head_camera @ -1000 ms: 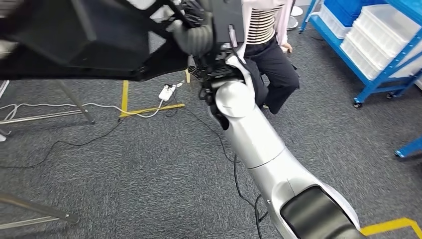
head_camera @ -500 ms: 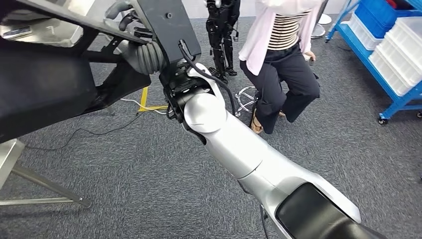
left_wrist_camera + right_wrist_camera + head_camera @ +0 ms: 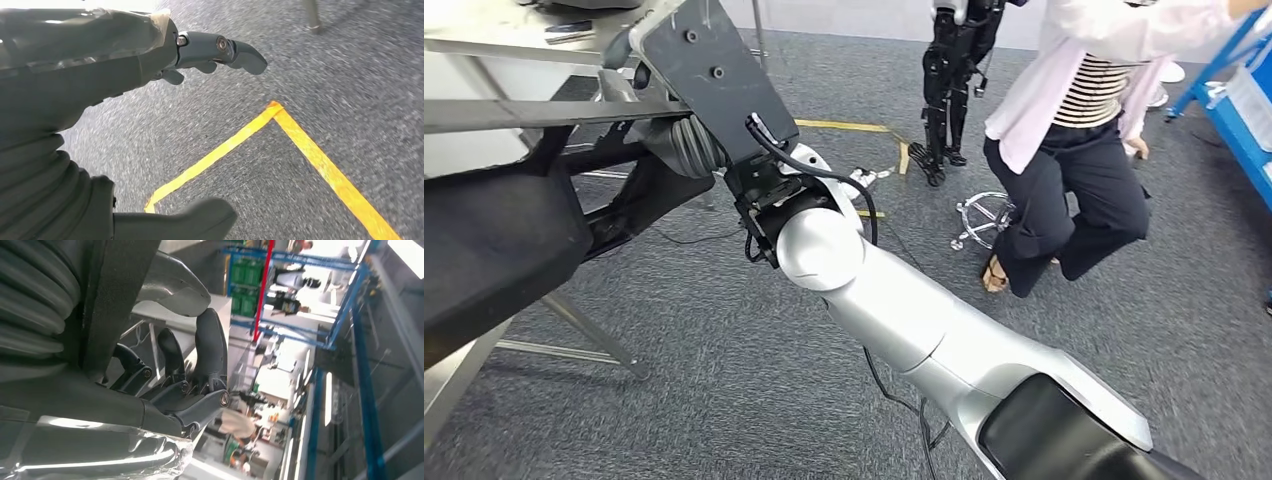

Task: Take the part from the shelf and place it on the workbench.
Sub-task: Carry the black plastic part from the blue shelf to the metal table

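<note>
Grey carpet underfoot; right robot hand gripping black part, carried beside metal counter; left robot hand empty, fingers apart; seated person beyond; risk: overhanging part striking counter edge.

The right arm reaches from the near right toward the far left, where the right hand grips the part, which runs off to the near left. The workbench lies at the far left, behind the part, with its legs on the floor beneath. A person sits at the far right, a stool just left of them, and another robot stands farther back to their left.
</note>
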